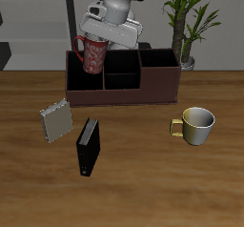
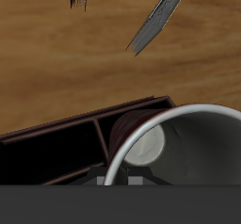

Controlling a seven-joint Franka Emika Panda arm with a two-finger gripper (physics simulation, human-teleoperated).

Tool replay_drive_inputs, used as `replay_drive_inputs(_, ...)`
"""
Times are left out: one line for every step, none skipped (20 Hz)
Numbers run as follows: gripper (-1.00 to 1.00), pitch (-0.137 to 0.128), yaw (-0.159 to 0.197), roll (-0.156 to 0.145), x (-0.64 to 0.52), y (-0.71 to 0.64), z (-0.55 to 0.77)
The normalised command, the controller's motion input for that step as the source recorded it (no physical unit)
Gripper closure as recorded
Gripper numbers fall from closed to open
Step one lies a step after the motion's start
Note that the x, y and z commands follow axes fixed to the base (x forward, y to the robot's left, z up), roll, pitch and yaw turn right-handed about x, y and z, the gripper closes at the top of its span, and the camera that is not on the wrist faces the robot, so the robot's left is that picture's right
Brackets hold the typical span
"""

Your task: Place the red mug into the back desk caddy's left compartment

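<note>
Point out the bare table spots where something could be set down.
Free: between the black book and yellow mug, and along the front edge. Crowded: the back, where the caddy stands with the gripper holding the red mug above it.

mugs: 2 (red mug (image 1: 92, 53), yellow mug (image 1: 196, 125)) | desk caddy (image 1: 152, 86): 1 | books: 2 (grey book (image 1: 56, 120), black book (image 1: 88, 147)) | plant (image 1: 189, 21): 1

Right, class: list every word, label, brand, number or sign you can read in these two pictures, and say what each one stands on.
None can be read in either view.
The red mug carries only a speckled pale pattern, no letters.
The back desk caddy, the yellowish mug, the black book and the grey book show no legible text.
</note>
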Motion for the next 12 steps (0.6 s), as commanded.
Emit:
replay_drive_inputs(1.00,0.000,0.000,0.000,-0.12,-0.08,0.01)
replay_drive_inputs(1.00,0.004,-0.041,-0.005,-0.07,0.04,-0.23)
replay_drive_inputs(1.00,0.015,-0.021,0.035,-0.06,0.11,-0.27)
replay_drive_inputs(1.00,0.038,-0.048,0.012,-0.01,0.08,-0.26)
replay_drive_inputs(1.00,0.015,-0.004,0.001,-0.05,0.11,-0.25)
replay_drive_inputs(1.00,-0.013,0.006,0.024,-0.11,0.10,-0.14)
replay_drive_inputs(1.00,0.061,-0.021,0.046,0.00,0.13,-0.27)
replay_drive_inputs(1.00,0.023,-0.014,0.020,-0.09,0.15,-0.21)
replay_drive_inputs(1.00,-0.006,0.006,0.058,-0.06,0.15,-0.24)
replay_drive_inputs(1.00,0.043,-0.048,0.008,-0.11,0.10,-0.28)
replay_drive_inputs(1.00,0.020,-0.002,0.050,-0.10,0.14,-0.27)
replay_drive_inputs(1.00,0.006,-0.006,0.000,-0.07,0.01,-0.10)
